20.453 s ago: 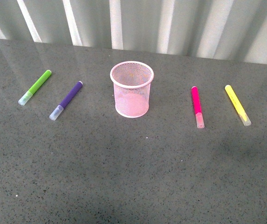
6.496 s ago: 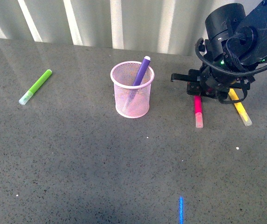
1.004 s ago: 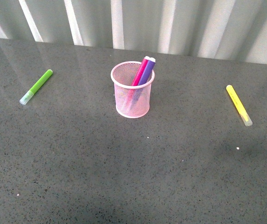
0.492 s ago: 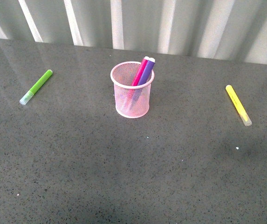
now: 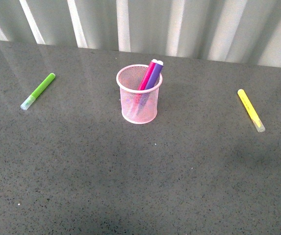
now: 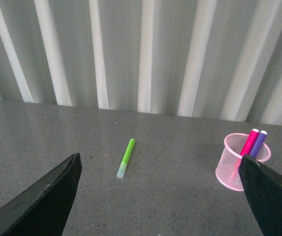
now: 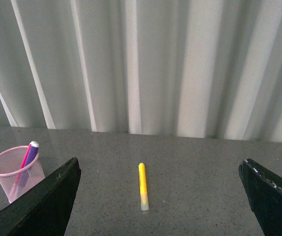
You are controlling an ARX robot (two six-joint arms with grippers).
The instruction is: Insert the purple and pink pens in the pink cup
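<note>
The pink cup [image 5: 139, 105] stands upright in the middle of the table. The purple pen [image 5: 154, 74] and the pink pen [image 5: 146, 77] lean side by side inside it, tips sticking out over the far right of the rim. The left wrist view shows the pink cup [image 6: 232, 167] with the pink pen [image 6: 249, 142] and purple pen [image 6: 259, 141] in it; the right wrist view shows the same cup [image 7: 13, 178]. Neither arm appears in the front view. My left gripper [image 6: 160, 196] and right gripper [image 7: 159, 196] are both open, holding nothing, well back from the cup.
A lime-green marker [image 5: 38, 91] lies on the table left of the cup, and a yellow marker [image 5: 250, 109] lies to its right. A corrugated pale wall [image 5: 140, 24] runs along the table's far edge.
Over the last second nothing has moved. In the older frames both pens lay on the table, then the purple one stood in the cup while the right gripper was over the pink one.
</note>
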